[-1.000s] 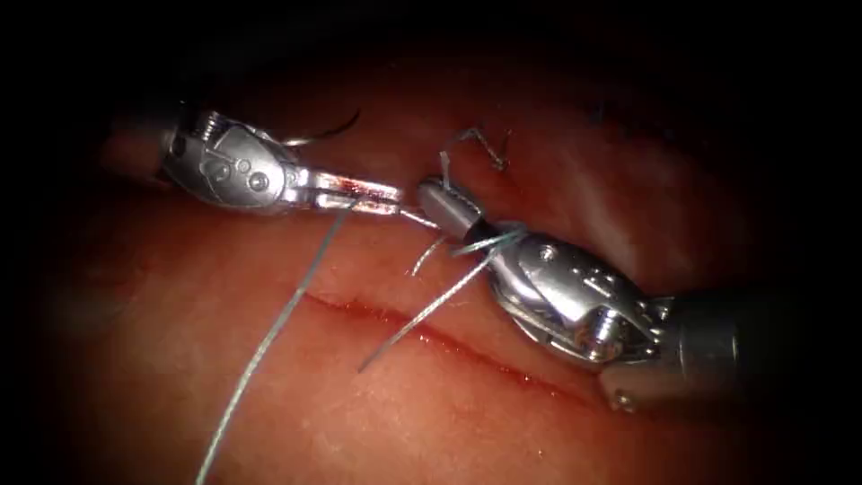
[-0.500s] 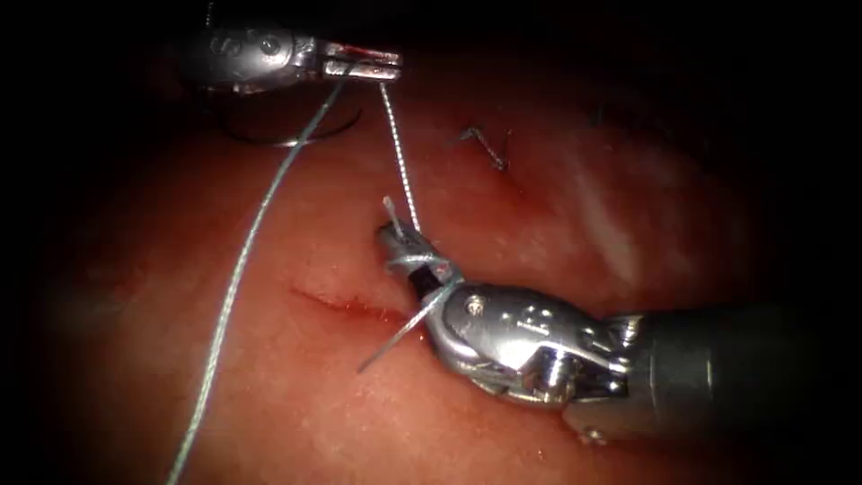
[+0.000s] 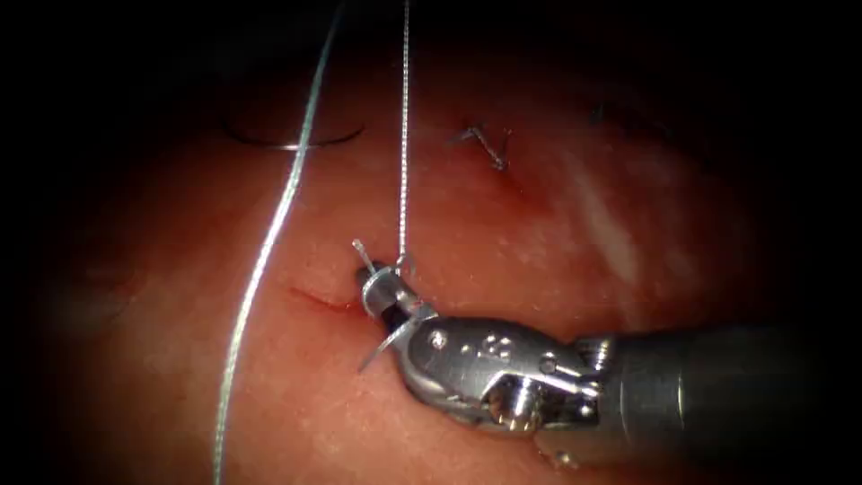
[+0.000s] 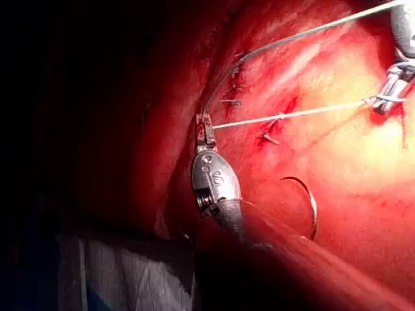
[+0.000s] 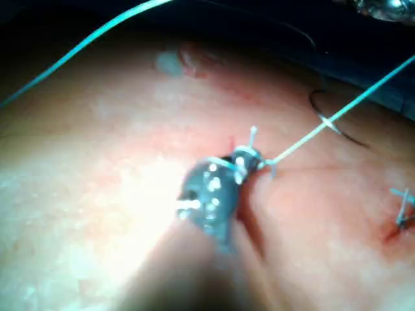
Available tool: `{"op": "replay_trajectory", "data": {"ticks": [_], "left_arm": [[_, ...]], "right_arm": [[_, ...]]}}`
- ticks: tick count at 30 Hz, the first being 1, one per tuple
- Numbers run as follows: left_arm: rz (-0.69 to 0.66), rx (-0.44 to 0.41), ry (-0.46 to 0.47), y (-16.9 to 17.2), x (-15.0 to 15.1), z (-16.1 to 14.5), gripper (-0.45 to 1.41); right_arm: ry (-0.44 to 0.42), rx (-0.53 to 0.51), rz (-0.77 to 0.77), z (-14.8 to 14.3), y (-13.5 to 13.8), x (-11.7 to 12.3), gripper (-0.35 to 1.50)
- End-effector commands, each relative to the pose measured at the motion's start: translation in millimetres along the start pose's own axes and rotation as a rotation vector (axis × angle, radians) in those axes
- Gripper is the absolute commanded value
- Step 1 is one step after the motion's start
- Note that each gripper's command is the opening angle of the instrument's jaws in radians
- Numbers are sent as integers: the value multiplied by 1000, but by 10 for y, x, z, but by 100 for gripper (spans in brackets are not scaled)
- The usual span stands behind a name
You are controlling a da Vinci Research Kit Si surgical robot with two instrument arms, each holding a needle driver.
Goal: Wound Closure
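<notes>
At lower centre of the endoscope view, the right tool [image 3: 377,287] is seen with its jaws clamped on a short end of the thread [image 3: 403,135], several turns of which are wound round the jaws just above the left end of the cut [image 3: 314,299]. From there one strand is drawn tight straight up to the top edge, while a second, slacker strand curves down the left of the frame. In the left wrist view the left tool [image 4: 203,129] is shown closed on the other end of that tight strand. The needle [image 3: 292,142] is left lying loose on the tissue [image 3: 539,269] at upper left, held by neither tool and not in the tissue. The thread is judged light, limp and slippery, best taken flat between the jaws; the needle stiff and springy, best gripped along its curve, away from the point. A letter "S" can be made out on the left tool's body.
</notes>
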Motion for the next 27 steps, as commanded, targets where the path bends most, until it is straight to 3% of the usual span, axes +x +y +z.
{"op": "replay_trajectory", "data": {"ticks": [1, 11, 27], "left_arm": [[2, 7, -1, -12, -3, 6, -45], [5, 64, -39, -56, -16, 9, -45], [46, 63, -82, -58, -55, 41, -45]], "right_arm": [[3, 9, 0, -1, -12, -1, -35], [11, 41, -12, -33, -51, -2, -35], [17, 51, -24, -53, -64, -14, -35]]}}
